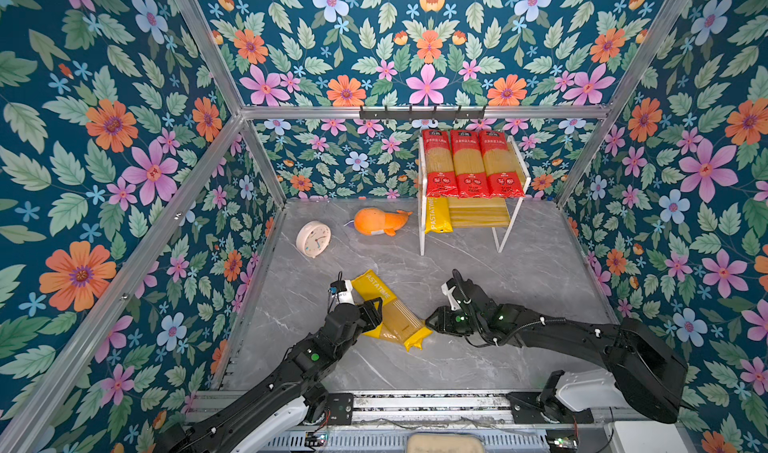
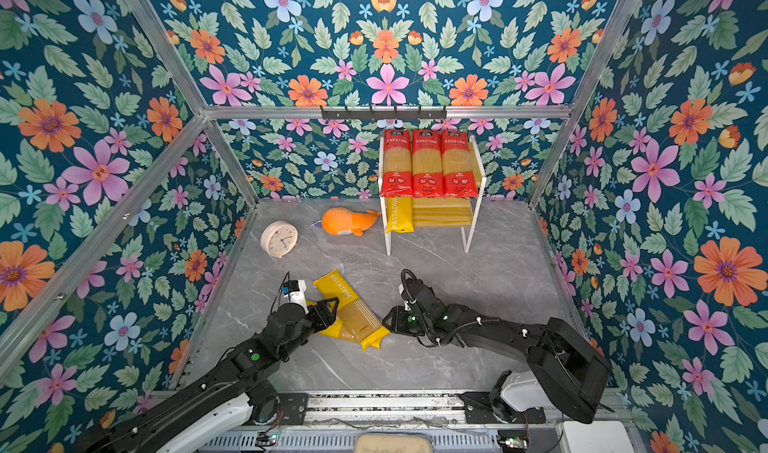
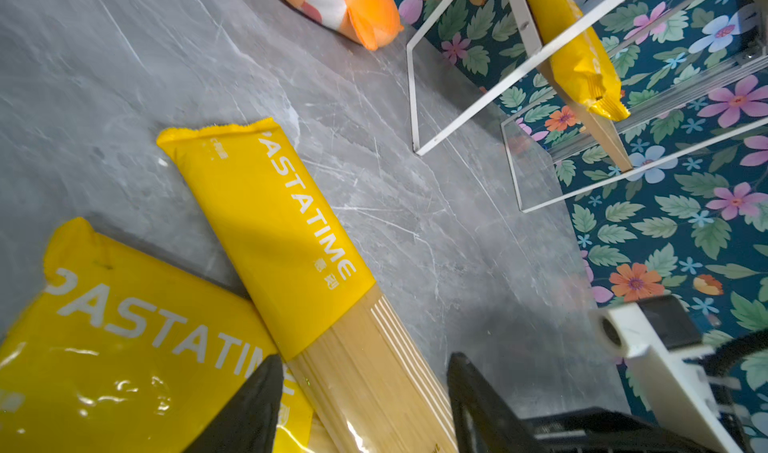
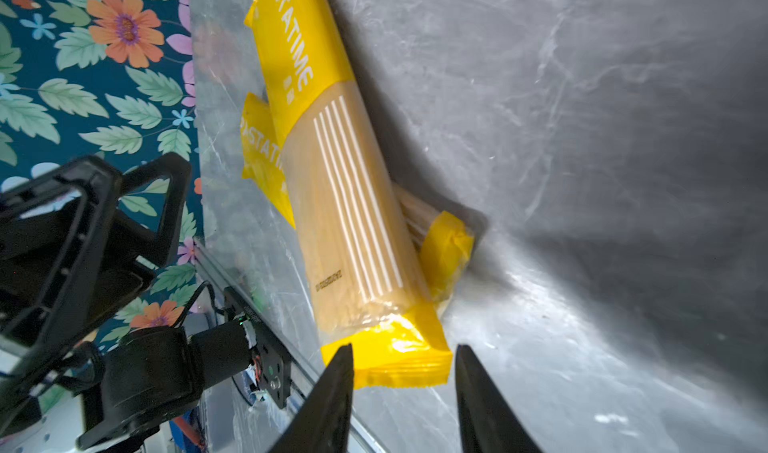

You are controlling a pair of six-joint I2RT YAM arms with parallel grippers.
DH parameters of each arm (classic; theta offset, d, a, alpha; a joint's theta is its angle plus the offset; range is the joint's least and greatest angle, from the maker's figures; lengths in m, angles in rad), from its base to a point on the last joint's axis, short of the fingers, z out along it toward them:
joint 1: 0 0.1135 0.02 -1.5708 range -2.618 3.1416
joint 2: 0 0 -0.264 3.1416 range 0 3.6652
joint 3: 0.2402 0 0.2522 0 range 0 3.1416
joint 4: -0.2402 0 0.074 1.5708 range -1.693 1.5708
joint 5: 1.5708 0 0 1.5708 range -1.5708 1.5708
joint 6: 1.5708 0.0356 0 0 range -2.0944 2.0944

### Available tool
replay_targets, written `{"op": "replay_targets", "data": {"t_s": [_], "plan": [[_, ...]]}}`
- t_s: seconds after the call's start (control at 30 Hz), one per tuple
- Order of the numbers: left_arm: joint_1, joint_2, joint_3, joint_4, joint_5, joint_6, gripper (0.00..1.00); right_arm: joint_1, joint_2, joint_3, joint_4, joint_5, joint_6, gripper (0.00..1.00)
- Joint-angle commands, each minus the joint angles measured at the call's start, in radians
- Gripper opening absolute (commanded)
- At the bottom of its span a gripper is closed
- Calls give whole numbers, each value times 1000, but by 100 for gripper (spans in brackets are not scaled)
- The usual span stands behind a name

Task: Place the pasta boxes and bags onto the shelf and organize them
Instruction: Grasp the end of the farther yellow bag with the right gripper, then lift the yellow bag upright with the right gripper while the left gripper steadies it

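two yellow pasta packs [image 1: 376, 295] lay crossed on the counter [image 1: 519, 272], well apart from the shelf [image 1: 482, 214]; the left tool [image 3: 363, 358] reached low over them, jaws parted astride the upper pack [image 3: 291, 230], not clenched; the right tool [image 4: 404, 347], arm stretched low across, stood released at its yellow end.

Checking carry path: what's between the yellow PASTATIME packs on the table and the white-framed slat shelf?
Only bare grey marble tabletop, in both top views; the orange plush whale lies aside.
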Motion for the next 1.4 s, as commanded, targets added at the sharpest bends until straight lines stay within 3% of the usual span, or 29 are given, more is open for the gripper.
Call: {"op": "replay_targets", "data": {"t_s": [0.0,0.4,0.67,0.93,1.37], "plan": [[17,8,-53,168,95,-71,65,-13,64,73,-12,15,-76,43],[44,72,-83,133,98,-110,63,-34,463,402,-12,-118,-137,54],[50,99,-64,62,37,-82,63,10,452,374,66,-192,-41,52],[188,41,-112,102,159,-54,60,0,401,303,133,-208,2,53],[192,103,-150,221,201,-83,52,-57,575,413,191,-258,19,52]]}}
